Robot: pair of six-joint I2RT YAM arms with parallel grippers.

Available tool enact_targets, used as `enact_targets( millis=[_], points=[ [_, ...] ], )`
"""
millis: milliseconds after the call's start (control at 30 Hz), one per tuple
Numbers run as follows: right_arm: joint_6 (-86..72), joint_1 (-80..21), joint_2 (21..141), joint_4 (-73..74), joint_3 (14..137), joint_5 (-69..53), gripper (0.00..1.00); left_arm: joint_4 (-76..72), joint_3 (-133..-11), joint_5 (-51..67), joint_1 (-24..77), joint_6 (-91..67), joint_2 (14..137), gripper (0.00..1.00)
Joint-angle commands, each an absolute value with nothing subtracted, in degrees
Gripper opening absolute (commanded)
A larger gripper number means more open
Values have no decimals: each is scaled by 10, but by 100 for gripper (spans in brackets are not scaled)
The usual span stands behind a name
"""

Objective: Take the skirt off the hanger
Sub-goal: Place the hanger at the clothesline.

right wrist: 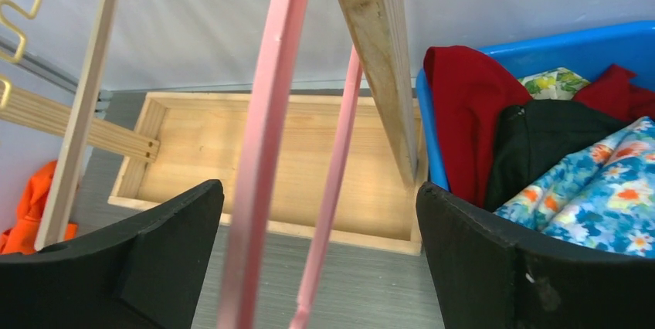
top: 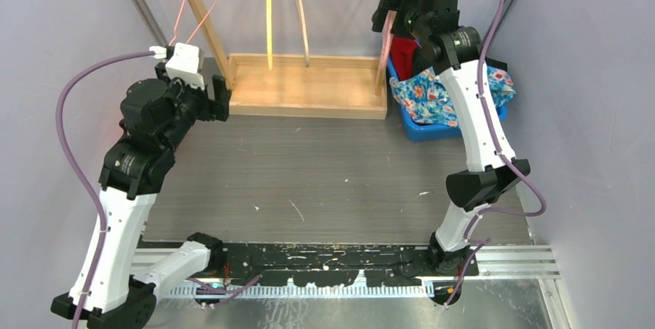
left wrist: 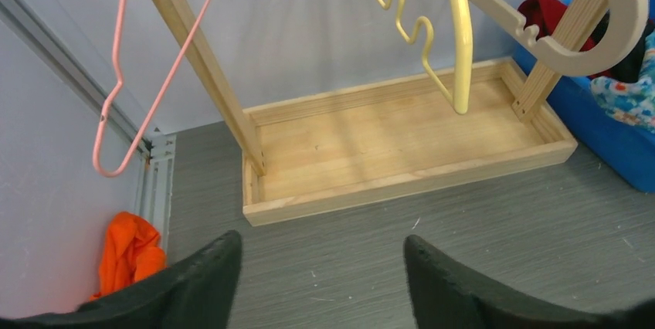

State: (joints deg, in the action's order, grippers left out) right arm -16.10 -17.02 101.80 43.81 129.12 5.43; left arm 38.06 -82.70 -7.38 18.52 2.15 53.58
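Blue bin [top: 432, 133] holds several clothes [top: 427, 97]; left tool [left wrist: 320, 261] and right tool [right wrist: 320, 217] (both empty) gape.

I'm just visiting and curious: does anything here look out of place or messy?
Yes. An orange cloth lies crumpled by the left wall, beyond the edge of the table, while the other clothes are heaped in the blue bin. Small pale specks also litter the table.

You have a grey table [top: 324, 174] carrying a shallow wooden tray [left wrist: 402, 151] just ahead of the left claw [left wrist: 320, 252]. A blue bin [right wrist: 533, 43] stands beside the tray, to the right of the right claw [right wrist: 318, 190].
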Motion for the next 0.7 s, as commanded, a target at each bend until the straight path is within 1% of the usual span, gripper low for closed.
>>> enact_targets(
  millis=[0, 33, 67, 233, 300, 367, 467, 533, 567, 667],
  points=[
    [-120, -169, 961, 403, 1280, 80, 100, 374, -830, -67, 186, 27, 548, 84],
    [-113, -170, 955, 401, 1273, 91, 100, 374, -828, -70, 186, 25, 550, 98],
    [-104, -170, 950, 400, 1271, 101, 100, 375, -826, -73, 186, 22, 551, 100],
    [-51, -170, 920, 381, 1233, 169, 100, 389, -799, -72, 186, -13, 556, 99],
    [-30, -170, 906, 364, 1200, 210, 100, 401, -791, -65, 186, -29, 567, 99],
    [-4, -169, 884, 319, 1140, 251, 100, 415, -788, -63, 186, -42, 585, 99],
    [38, -170, 843, 237, 1050, 255, 100, 433, -792, -64, 186, -59, 608, 99],
    [13, -169, 837, 230, 1041, 258, 100, 435, -790, -70, 185, -65, 615, 99],
    [6, -168, 836, 236, 1043, 249, 100, 432, -787, -72, 186, -65, 615, 99],
    [18, -169, 819, 229, 1020, 170, 100, 417, -773, -84, 186, -67, 611, 99]
  ],
)
